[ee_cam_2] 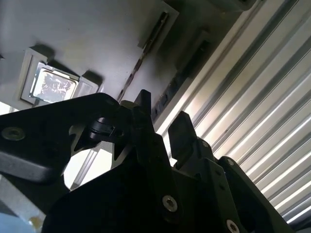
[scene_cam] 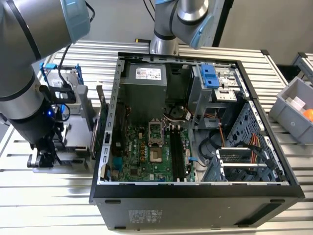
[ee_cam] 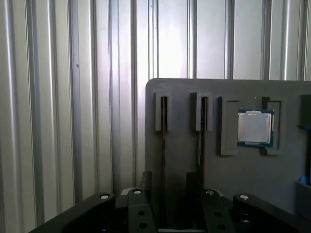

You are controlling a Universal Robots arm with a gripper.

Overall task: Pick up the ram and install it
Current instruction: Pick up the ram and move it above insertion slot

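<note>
— Where is the ram (ee_cam: 163, 145) found?
— It is seen standing on edge in a slot of the grey holder (ee_cam: 233, 174). The holder is set on the slatted table (scene_cam: 88, 58), at nine o'clock from the open computer case (scene_cam: 195, 200) in the exterior view. A second stick (ee_cam: 201, 145) is kept in the neighbouring slot, and a processor chip (ee_cam: 256, 127) is seated in a recess beside it.
— How are the fingers (ee_cam: 146, 182) held?
— They are spread apart. In the first wrist view the ram's edge is seen running between them; whether it is touched cannot be told.
— And where is the gripper (scene_cam: 45, 155) placed?
— It is positioned low over the holder, at eight o'clock in the exterior view. The motherboard (scene_cam: 146, 152) inside the case is found well apart from it, at three o'clock.
</note>
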